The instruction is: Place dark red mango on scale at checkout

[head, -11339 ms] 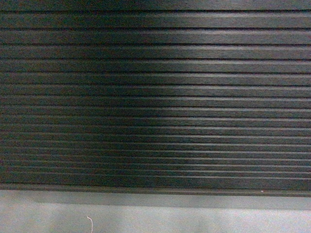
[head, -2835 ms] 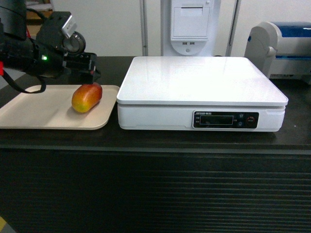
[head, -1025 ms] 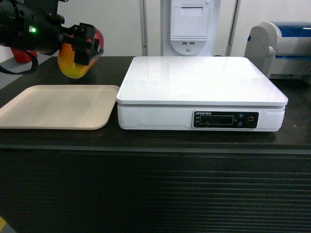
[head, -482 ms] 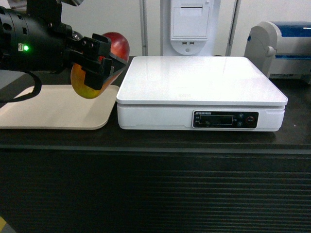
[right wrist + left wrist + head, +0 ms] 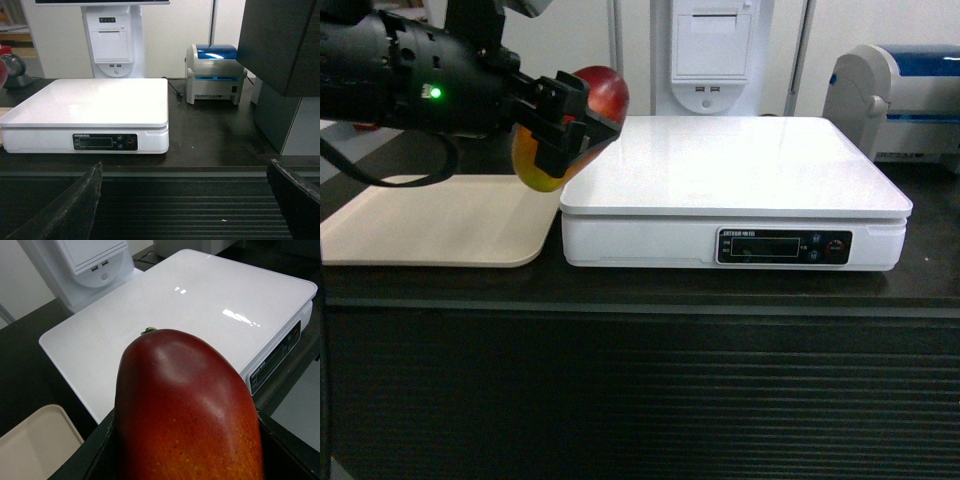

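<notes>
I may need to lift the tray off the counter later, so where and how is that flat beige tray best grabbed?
Pinch the flat beige tray at its raised rim on the front long edge, coming in from the counter's front side. The rim is thin and low, so a claw can close over it there. The right end sits close beside the white rectangular scale, which leaves little room on that side.

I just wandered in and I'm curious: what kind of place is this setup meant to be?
Most likely a mock shop checkout. A white scale with a display panel sits on a dark counter, a receipt printer stands behind it, and a small label printer is off to the side. The left gripper holds a mango for weighing.
</notes>
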